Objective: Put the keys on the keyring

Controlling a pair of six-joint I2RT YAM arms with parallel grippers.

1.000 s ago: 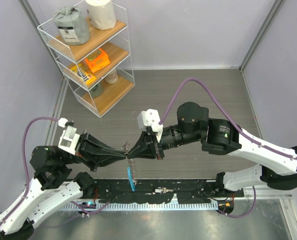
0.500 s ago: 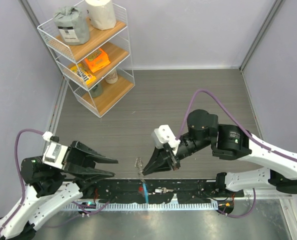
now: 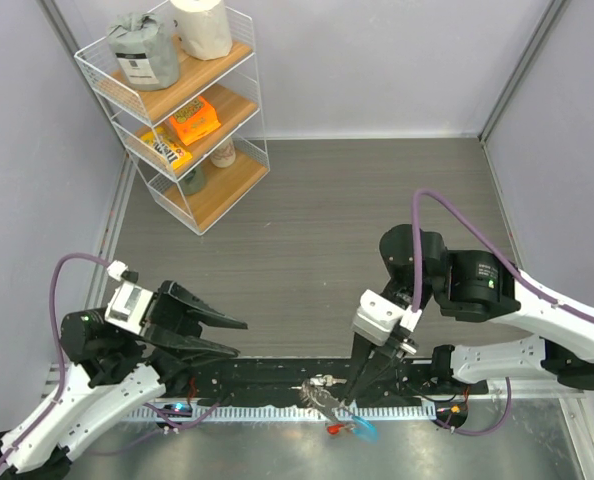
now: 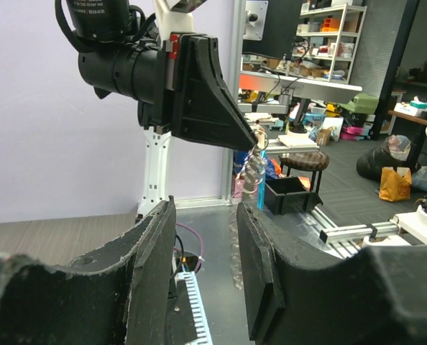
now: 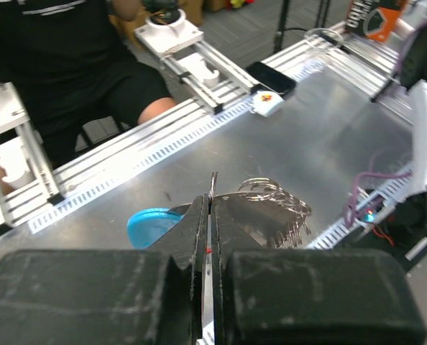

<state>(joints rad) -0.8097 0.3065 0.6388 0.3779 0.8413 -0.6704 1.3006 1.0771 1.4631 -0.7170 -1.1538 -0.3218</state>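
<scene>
My right gripper (image 3: 340, 404) points about level toward the table's near edge and is shut on the keyring (image 5: 212, 188), whose thin metal rim stands up between the fingers. The keys (image 5: 274, 210) fan out to the right of the jaws, and the blue tag (image 5: 152, 224) shows on the left. From above, the keys (image 3: 320, 397) and the blue tag (image 3: 361, 431) hang just below the gripper. My left gripper (image 3: 239, 338) is open and empty at the lower left, well apart. In its wrist view, the left gripper (image 4: 203, 215) faces the right arm, with the keys (image 4: 253, 167) dangling from it.
A white wire shelf rack (image 3: 172, 110) with packets and rolls stands at the back left. A black rail (image 3: 267, 375) runs along the table's near edge, with a metal surface (image 5: 321, 122) beyond it. A seated person (image 5: 70, 57) and a phone (image 5: 271, 77) lie past that surface.
The left gripper opened, let go, and drew back a little. The right arm swung the keyring and keys from mid-table down to the near edge.
</scene>
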